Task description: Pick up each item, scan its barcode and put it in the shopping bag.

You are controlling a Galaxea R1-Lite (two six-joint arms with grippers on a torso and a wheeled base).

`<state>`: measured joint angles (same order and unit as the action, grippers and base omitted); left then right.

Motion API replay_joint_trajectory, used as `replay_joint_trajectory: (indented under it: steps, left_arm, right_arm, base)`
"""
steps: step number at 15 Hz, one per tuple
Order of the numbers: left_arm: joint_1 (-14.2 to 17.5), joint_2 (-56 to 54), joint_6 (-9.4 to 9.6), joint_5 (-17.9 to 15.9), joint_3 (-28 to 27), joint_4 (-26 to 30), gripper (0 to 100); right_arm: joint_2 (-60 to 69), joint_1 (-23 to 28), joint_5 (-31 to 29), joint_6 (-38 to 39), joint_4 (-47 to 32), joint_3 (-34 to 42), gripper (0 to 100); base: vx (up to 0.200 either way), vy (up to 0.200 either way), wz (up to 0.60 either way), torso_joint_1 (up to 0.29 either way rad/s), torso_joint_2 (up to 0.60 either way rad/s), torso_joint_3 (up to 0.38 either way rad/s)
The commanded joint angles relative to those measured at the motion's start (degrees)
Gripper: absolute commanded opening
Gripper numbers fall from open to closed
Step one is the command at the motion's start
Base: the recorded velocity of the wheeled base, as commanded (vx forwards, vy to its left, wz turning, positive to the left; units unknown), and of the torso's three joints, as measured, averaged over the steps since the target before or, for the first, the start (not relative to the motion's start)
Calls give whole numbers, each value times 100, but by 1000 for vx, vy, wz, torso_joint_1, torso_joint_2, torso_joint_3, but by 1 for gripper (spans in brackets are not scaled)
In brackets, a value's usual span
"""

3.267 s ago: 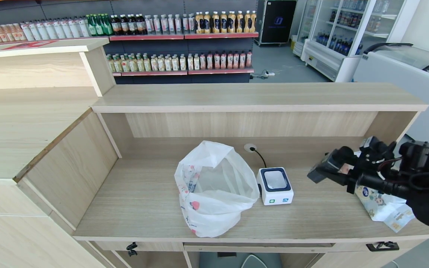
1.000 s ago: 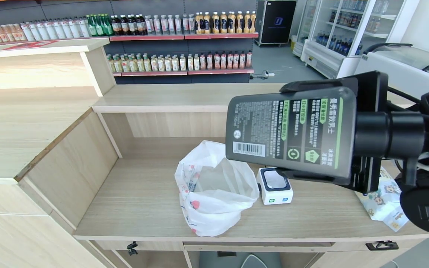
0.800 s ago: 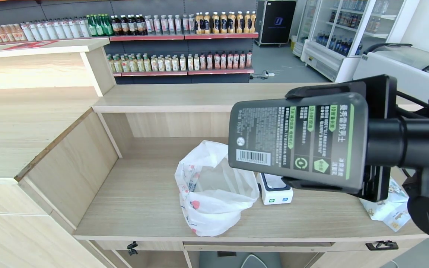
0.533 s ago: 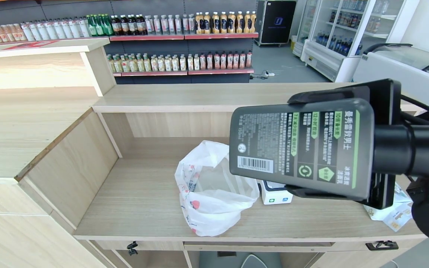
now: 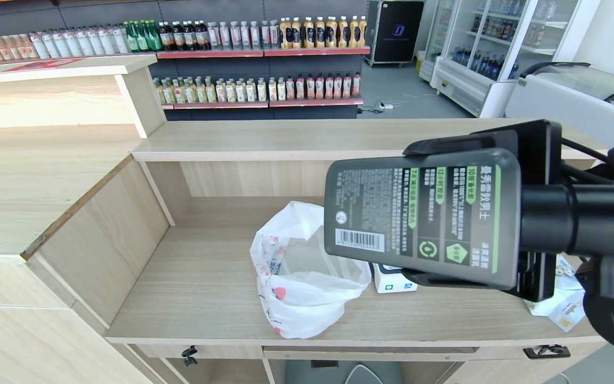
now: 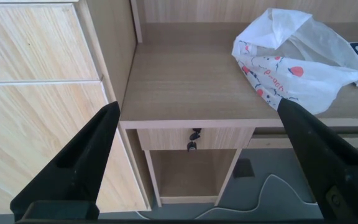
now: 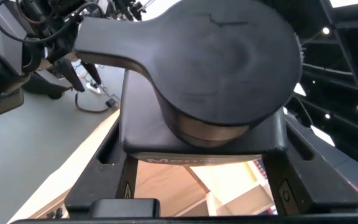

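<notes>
My right gripper [image 5: 411,213] is shut on a dark grey bottle [image 5: 461,213], held on its side high above the counter, close to the head camera. Its barcode label [image 5: 360,240] faces the head camera. The bottle's black cap [image 7: 229,62] points back at the right wrist camera. Under the bottle, the white scanner [image 5: 392,280] is mostly hidden. The white shopping bag [image 5: 307,277] stands open left of the scanner, also seen as bag [image 6: 297,56]. My left gripper [image 6: 197,162] is open, above counter height in front of the counter's left end, holding nothing.
A printed packet [image 5: 557,304] lies on the counter at the far right. A raised wooden ledge [image 5: 285,138] runs behind the work surface, and a side wall [image 5: 99,240] closes its left. A drawer with a key [image 6: 193,138] sits below the counter edge.
The right arm lifted the bottle from low at the right up near the head camera. Over the last second it sank slightly and shifted left, covering more of the scanner.
</notes>
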<state>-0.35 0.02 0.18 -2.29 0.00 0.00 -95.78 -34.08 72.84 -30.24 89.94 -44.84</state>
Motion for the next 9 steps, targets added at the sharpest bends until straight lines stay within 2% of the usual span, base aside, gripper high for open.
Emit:
replay_joint_trajectory:
  steps: [1,3,4,5,6,7,8,9]
  left_arm:
    - [0,6,-1,1,0,0,100]
    - [0,-2,-1,1,0,0,100]
    - [0,6,-1,1,0,0,100]
    - [0,6,-1,1,0,0,100]
    - [0,6,-1,1,0,0,100]
    - [0,6,-1,1,0,0,100]
    - [0,6,-1,1,0,0,100]
    - [0,6,-1,1,0,0,100]
  right_arm:
    - [-37,-2,2,1,6,-8,0]
    - [104,69,-77,10,6,10,0]
    - [578,438,-921,27,-645,195,0]
    - [780,596,-1290,36,-952,283,0]
    - [1510,1194,-2344,133,-2253,581,0]
    - [1932,1686,-2758,326,-2912,766,0]
    - [2125,1993,-2845,528,-3158,889,0]
    - [2301,2828,-2889,1091,-3316,1082,0]
  base:
    - [0,0,0,0,0,0]
    - [0,0,0,0,0,0]
    - [0,0,0,0,0,0]
    - [0,0,0,0,0,0]
    - [0,0,0,0,0,0]
    - [0,0,0,0,0,0]
    - [0,0,0,0,0,0]
    - [0,0,0,0,0,0]
